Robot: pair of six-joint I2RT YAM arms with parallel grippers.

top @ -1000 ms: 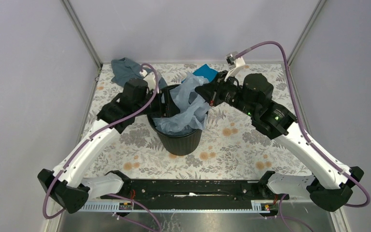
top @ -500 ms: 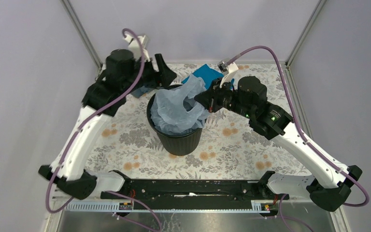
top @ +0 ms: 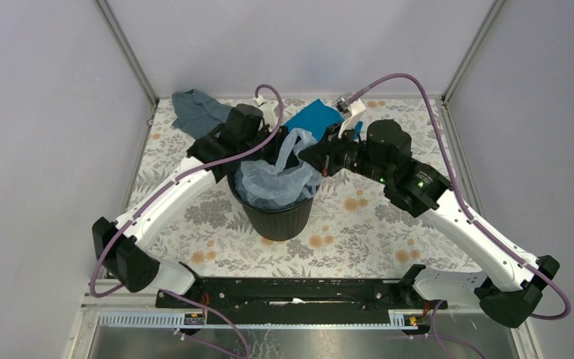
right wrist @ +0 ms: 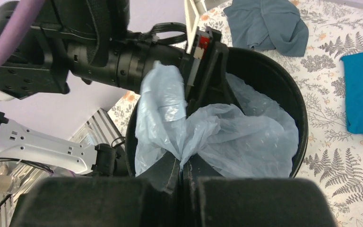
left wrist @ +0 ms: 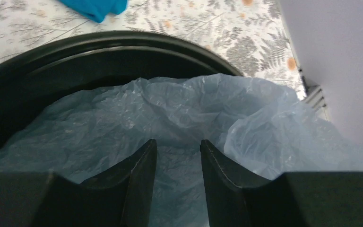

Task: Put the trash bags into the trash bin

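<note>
From above I can't see inside the trash bin [top: 276, 221]. The trash bag [top: 273, 183] covers its mouth, hiding the floor and most of the inner wall. The left gripper [left wrist: 177, 146] has its tips buried behind the film in that view, and the left wrist camera doesn't show me whether they touch plastic. The teal cloth [top: 315, 118] near the far edge is partly covered by the right arm [top: 418, 183]. The right wrist camera crops the cloth at its right border and shows the right gripper [right wrist: 182, 163] pinching the trash bag.
</note>
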